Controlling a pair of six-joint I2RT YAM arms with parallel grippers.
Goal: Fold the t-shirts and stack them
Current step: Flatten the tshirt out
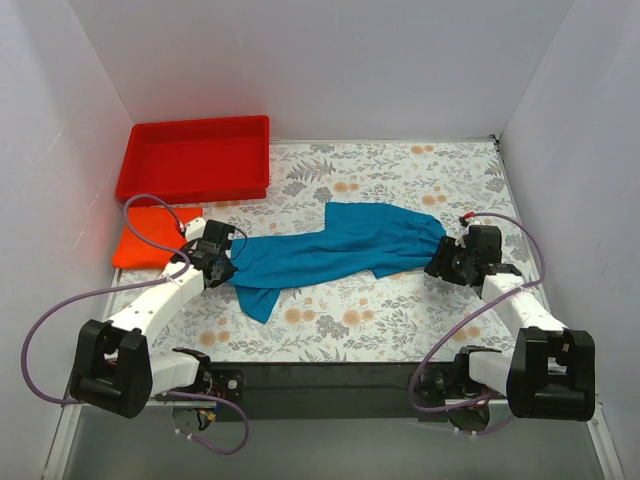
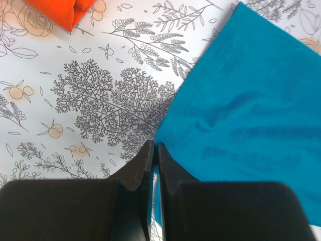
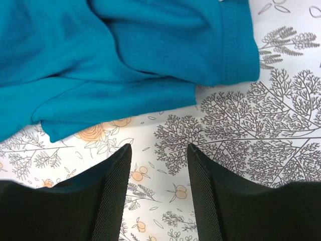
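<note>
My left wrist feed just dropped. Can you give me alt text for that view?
The left fingers are pinched shut on the edge of the teal shirt, which spreads up and to the right over the floral table. A corner of the orange shirt shows at top left.

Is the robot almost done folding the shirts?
About halfway. Done: the orange shirt looks folded, lying beside the red tray. In hand: the left fingers are pinched shut on an edge of the blue shirt, while the right fingers stand open just short of its other end. Left: the blue shirt lies stretched out and rumpled, so it needs folding and stacking with the orange one.
</note>
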